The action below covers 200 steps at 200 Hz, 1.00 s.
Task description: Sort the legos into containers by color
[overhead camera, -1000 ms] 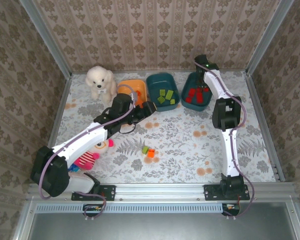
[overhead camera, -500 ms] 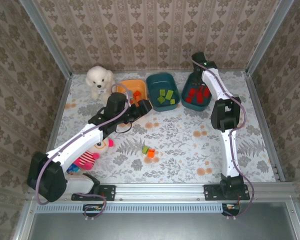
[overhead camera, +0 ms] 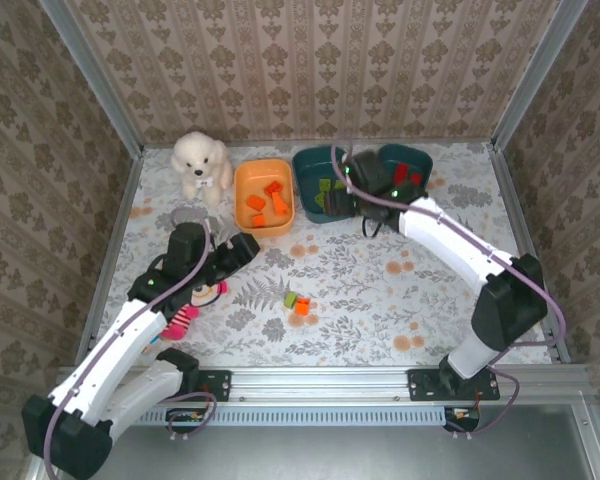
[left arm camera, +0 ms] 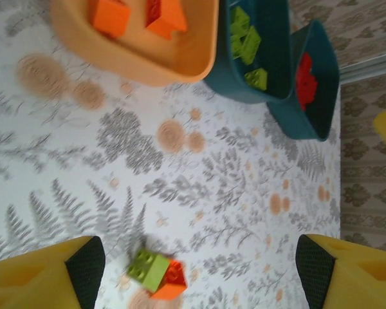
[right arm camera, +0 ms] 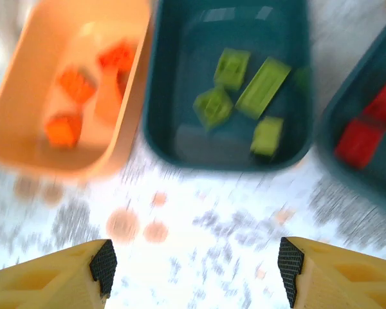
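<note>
Two loose legos lie joined on the table, a green brick (overhead camera: pixel 291 299) (left arm camera: pixel 147 267) and an orange brick (overhead camera: pixel 302 306) (left arm camera: pixel 172 284). My left gripper (overhead camera: pixel 242 248) (left arm camera: pixel 199 270) hangs open above the table, with the pair just inside its left finger. The orange tub (overhead camera: pixel 242 195) (left arm camera: pixel 116 61) (right arm camera: pixel 19 129) holds orange bricks (overhead camera: pixel 264 205). My right gripper (overhead camera: pixel 335 200) (right arm camera: pixel 196 267) is open and empty over the near edge of the middle teal tub (overhead camera: pixel 310 160) (right arm camera: pixel 212 145), which holds green bricks (right arm camera: pixel 264 77). The right teal tub (overhead camera: pixel 420 160) (right arm camera: pixel 354 170) holds red bricks (overhead camera: pixel 408 177) (right arm camera: pixel 367 132).
A white plush dog (overhead camera: pixel 202 165) sits at the back left beside the orange tub. A pink-and-yellow plush toy (overhead camera: pixel 185 310) lies under my left arm. Patterned walls and a metal frame close in the table on three sides.
My right arm has swung left from the right teal tub to the middle one, and its jaws have opened. My left arm has drawn back from the orange tub toward the near left.
</note>
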### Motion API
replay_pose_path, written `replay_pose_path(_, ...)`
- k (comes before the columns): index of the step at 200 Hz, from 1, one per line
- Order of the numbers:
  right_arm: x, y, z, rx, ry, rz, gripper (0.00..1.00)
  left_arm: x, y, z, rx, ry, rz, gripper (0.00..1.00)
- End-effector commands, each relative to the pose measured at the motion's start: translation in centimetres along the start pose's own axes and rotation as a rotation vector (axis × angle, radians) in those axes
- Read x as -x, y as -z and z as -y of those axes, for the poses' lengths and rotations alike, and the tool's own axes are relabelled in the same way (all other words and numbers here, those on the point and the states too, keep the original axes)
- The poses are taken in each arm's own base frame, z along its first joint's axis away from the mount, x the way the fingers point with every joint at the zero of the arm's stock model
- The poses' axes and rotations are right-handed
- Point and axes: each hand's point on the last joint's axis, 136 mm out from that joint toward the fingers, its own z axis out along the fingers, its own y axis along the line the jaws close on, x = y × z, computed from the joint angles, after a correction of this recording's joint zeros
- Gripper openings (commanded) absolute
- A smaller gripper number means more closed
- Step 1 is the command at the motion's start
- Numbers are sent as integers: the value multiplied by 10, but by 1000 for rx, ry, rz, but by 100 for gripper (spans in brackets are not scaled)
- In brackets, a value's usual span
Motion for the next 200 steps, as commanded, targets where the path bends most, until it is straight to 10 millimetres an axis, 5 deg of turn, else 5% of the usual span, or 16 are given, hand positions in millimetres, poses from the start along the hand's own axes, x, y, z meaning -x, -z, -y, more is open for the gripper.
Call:
replay_pose_path(1,-36,13,-42,190,25,-6,70,-30,5,-28,68,-5,-103,80)
replay_pose_path(41,-119,56,-105,524,218,-68,70,-75,-10,-53,118,83,-275,74)
replay_pose_path(81,-172,85,-106,641,343,-57,75,-98,-36,-58,210,121,-333,73)
replay_pose_path(118,-178,99,-100,628,408,27,83,-110,-58,-54,328,144,-355,72)
replay_pose_path(164,-175,92,-93,548,441,35,82,-111,-67,-50,361,174,-297,71)
replay_pose_path(200,-170,68,-91,442,490,-2,82,-106,-60,-55,349,217,-236,72)
